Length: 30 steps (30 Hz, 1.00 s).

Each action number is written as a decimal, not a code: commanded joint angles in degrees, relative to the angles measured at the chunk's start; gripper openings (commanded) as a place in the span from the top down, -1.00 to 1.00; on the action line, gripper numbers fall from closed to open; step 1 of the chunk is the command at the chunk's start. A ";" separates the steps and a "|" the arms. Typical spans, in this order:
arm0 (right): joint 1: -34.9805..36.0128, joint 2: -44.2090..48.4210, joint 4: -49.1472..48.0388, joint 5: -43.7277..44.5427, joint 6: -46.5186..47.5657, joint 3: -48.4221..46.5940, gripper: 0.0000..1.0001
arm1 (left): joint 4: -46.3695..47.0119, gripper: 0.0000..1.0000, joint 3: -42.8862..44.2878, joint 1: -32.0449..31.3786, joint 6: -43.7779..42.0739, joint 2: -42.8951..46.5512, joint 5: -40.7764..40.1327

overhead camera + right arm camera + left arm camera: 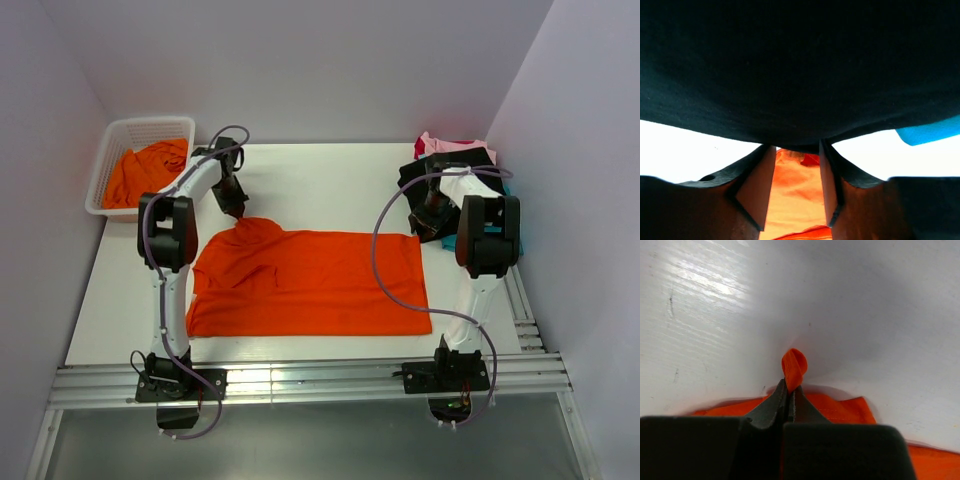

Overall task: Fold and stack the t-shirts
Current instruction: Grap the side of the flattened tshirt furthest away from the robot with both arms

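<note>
Nearest us, the aluminium rail (310, 385) carries 2 arms, and beyond it 1 spread orange t-shirt (310, 285) lies flat on the white table (330, 175).

At far left we see a white mesh basket (108, 160) holding a bunched orange t-shirt (150, 172). Just right of it, the left gripper (238, 210) is clamped tight on the spread orange t-shirt's far left corner, where the cloth rises in a peak. Our wrist view shows a small loop of orange fabric poking out past the closed fingers (772, 407). Across the shirt, the right gripper (432, 225) sits near its far right corner with jaws apart, orange cloth showing in the gap, its tips at the edge of a black t-shirt (455, 170). That one lies in a pile at the table's far right, with a pink t-shirt (450, 145) behind it and a teal t-shirt (932, 131) showing at its edge.
</note>
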State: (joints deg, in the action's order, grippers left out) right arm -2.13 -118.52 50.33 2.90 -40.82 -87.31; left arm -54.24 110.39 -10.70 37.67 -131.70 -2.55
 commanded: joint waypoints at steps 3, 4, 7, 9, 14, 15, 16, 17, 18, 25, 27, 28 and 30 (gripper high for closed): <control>1.87 -0.92 1.09 1.94 -0.75 -0.23 0.13 | 1.06 1.00 0.88 1.65 -1.37 3.56 0.96; 1.87 -1.01 1.53 2.02 -0.93 -0.49 0.16 | 0.98 1.00 1.06 1.82 -1.37 3.38 0.96; 4.50 -1.45 2.31 1.94 -1.11 -1.37 0.18 | 0.98 0.99 1.41 2.00 -1.55 3.12 1.05; 5.20 -1.37 2.84 1.68 -1.19 -1.72 0.18 | 0.98 1.00 1.23 2.09 -1.55 3.20 1.05; 6.79 0.39 3.64 1.32 -1.28 -1.46 0.10 | 1.68 1.00 -0.69 2.26 -1.55 3.82 0.88; 7.05 0.66 3.64 1.41 -1.28 -1.29 0.08 | 1.77 1.00 -0.96 2.26 -1.55 3.99 0.88; 7.14 0.92 3.55 1.32 -1.28 -0.68 0.06 | 1.94 1.00 -1.23 2.26 -1.55 4.17 0.88; 7.31 1.36 3.46 1.50 -1.28 -0.32 0.06 | 2.12 1.00 -1.49 2.35 -1.46 4.43 0.88; 7.32 1.54 3.29 1.32 -1.37 0.03 0.06 | 2.03 0.99 -1.75 2.35 -1.46 4.61 0.88; 7.40 2.59 2.50 1.67 -0.76 2.67 0.14 | 2.47 1.00 -2.90 2.35 -0.93 5.22 0.88; 7.40 2.85 2.50 1.76 -0.58 2.93 0.26 | 2.65 0.99 -3.16 2.35 -0.85 5.49 0.79; 7.40 3.03 2.41 1.85 -0.40 3.02 0.34 | 2.56 0.99 -3.25 2.35 -0.76 5.58 0.88; 7.40 3.21 2.41 1.85 -0.23 3.02 0.57 | 2.65 1.00 -3.51 2.35 -0.58 5.84 0.88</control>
State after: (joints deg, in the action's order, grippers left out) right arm 4.54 -117.45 51.79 5.21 -40.58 -85.32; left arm -52.66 107.53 -8.60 37.08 -129.88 -2.11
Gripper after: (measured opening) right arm 0.249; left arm 0.024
